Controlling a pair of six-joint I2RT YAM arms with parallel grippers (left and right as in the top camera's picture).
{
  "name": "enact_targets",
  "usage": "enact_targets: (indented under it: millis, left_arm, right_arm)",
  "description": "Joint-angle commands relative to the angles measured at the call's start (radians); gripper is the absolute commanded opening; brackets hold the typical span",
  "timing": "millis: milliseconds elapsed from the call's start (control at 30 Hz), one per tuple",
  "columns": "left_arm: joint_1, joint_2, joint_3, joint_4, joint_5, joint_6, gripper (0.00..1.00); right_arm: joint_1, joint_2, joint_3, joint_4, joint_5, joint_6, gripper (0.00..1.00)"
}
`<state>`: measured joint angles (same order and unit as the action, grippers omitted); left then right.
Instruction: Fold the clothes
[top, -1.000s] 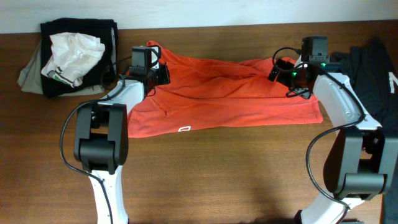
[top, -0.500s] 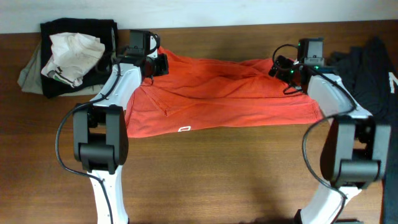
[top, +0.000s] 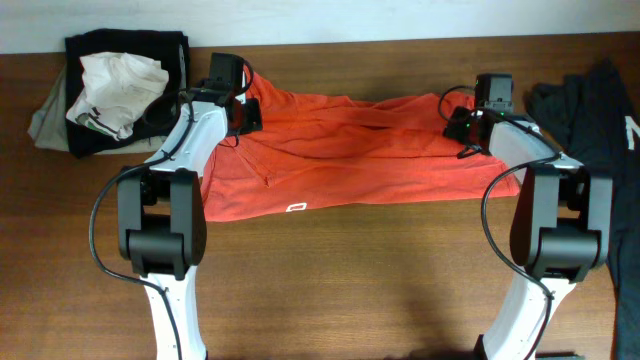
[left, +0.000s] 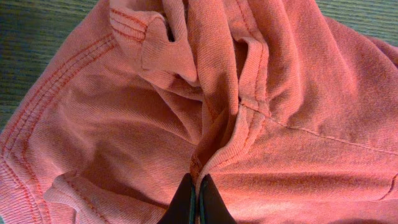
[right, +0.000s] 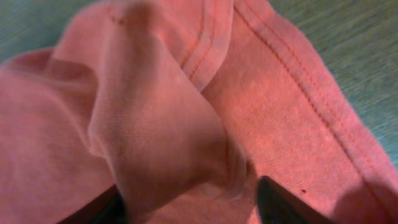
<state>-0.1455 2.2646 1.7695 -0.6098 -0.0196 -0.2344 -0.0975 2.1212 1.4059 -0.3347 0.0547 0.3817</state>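
- Both arms have kept to nearly the same spots over the table in the last second, and the top edge of the shirt (top: 360, 150) looks about the same.
- The shirt lies spread sideways across the far half of the table (top: 380, 290), its near hem flat with the neck label showing.
- Left gripper (left: 196, 198): jaws pinched nearly shut on a thin ridge of cloth beside a seam.
- Right gripper (right: 186, 202): jaws stand part-way apart with a thick fold filling the gap; they are still closing and it isn't gripped yet.
- Handling, as I judge it: light, limp knit, not slippery and not fragile (it will sag and bunch wherever it isn't held).
- Best holds look like the stitched hems and seams, near the corners, where the doubled cloth gives the jaws more to bite.
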Motion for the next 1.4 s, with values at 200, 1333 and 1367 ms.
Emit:
enact_targets:
  millis: [200,1333,1367]
  left_arm:
    - [0.000,-0.024,0.014,-0.009,-0.034,0.005,0.01]
    - [0.063,-0.234,0.013,-0.346,-0.127,0.004,0.01]
    - [0.063,-0.234,0.013,-0.346,-0.127,0.004,0.01]
  right_arm:
    - [-0.001,0.019,-0.001,0.022,0.040,-0.008,0.28]
    - [0.025,0.047,0.202,-0.209,-0.043,-0.020,0.64]
    - [0.024,0.053,0.202,-0.207,-0.046,-0.028,0.64]
